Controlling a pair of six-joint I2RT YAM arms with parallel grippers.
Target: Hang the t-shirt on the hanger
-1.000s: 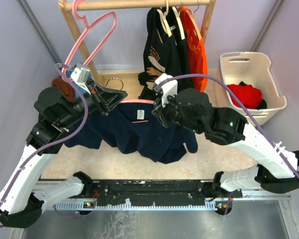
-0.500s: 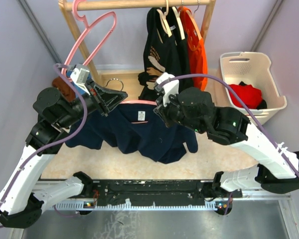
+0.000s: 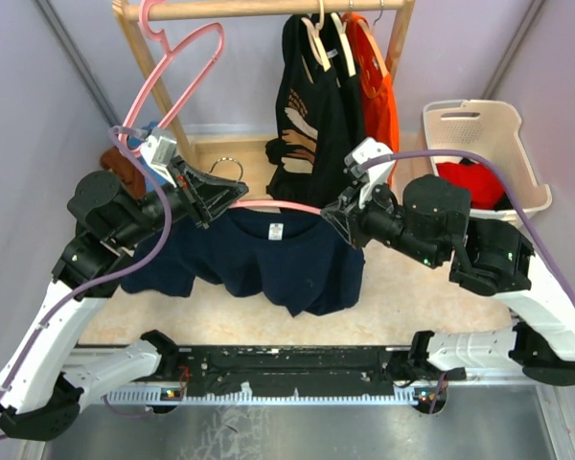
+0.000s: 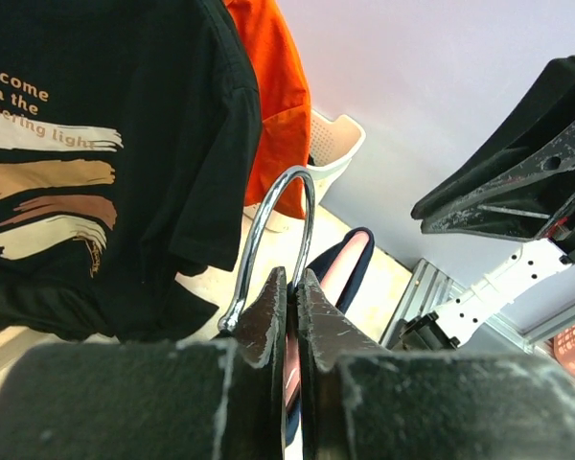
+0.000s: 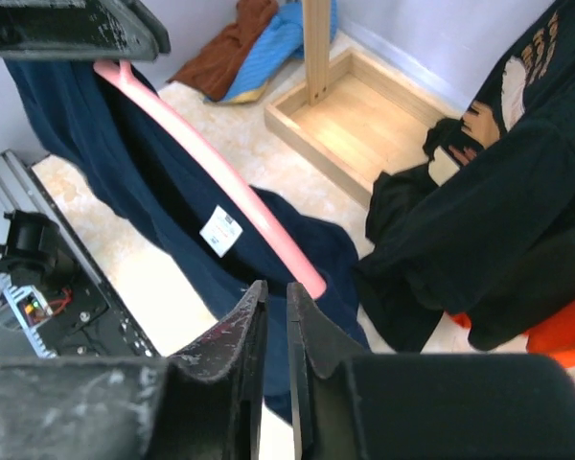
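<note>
nearest us, the t-shirt (image 3: 287, 264) hangs limp above the counter (image 3: 412, 307), hem toward 6 o'clock. we judge it light, soft and apt to slide on smooth plastic. it is best taken by pinching a fold at the shoulder seam or collar rim, not the loose body. its white label (image 5: 220, 230) sits at the collar, and one pink arm of the hanger (image 3: 278, 204) lies bare across the neck opening. the hanger looks thin, stiff and light, and its neck is the firm place to hold.

the right end effector (image 5: 276, 287), slightly open with nothing visible between its tips, sits just beside that arm's end at 3 o'clock. the left end effector (image 4: 289, 280) pinches the hanger's neck. the hanger's long axis runs 9 to 3 o'clock, and its silver hook (image 4: 278, 230) points toward 12 o'clock.
</note>
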